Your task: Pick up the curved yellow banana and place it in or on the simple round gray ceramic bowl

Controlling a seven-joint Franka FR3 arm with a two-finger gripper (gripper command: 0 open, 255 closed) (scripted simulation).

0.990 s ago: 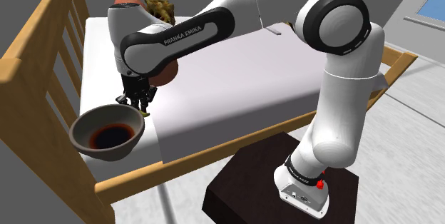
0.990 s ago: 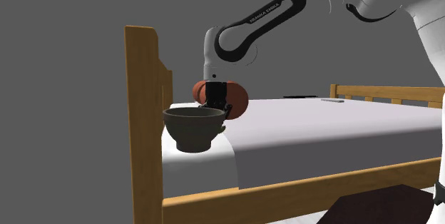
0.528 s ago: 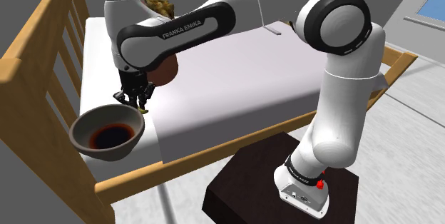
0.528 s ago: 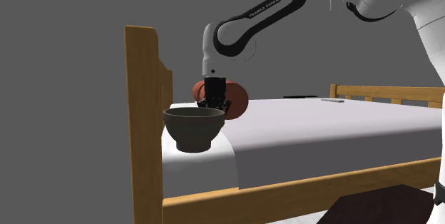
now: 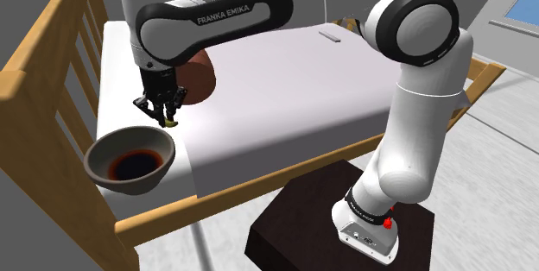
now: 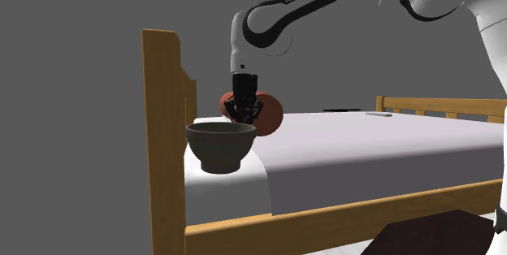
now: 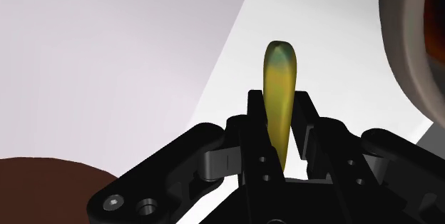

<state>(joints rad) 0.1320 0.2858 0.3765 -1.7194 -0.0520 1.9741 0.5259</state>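
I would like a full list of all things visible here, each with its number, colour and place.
banana: 1, yellow-green, in the gripper, above the mattress near the bowl
bowl: 1, dark grey, reddish-dark inside, on the mattress corner
round thing: 1, reddish brown, on the mattress behind the gripper
small flat thing: 1, grey, far end of the mattress
bed frame: 1, light wood
mattress: 1, white
stand: 1, dark box, beside the bed
arm: 1, white, dark joints, on the stand
gripper: 1, black, shut on the banana

white lettering FRANKA EMIKA, on the arm (image 5: 223, 12), along its dark band
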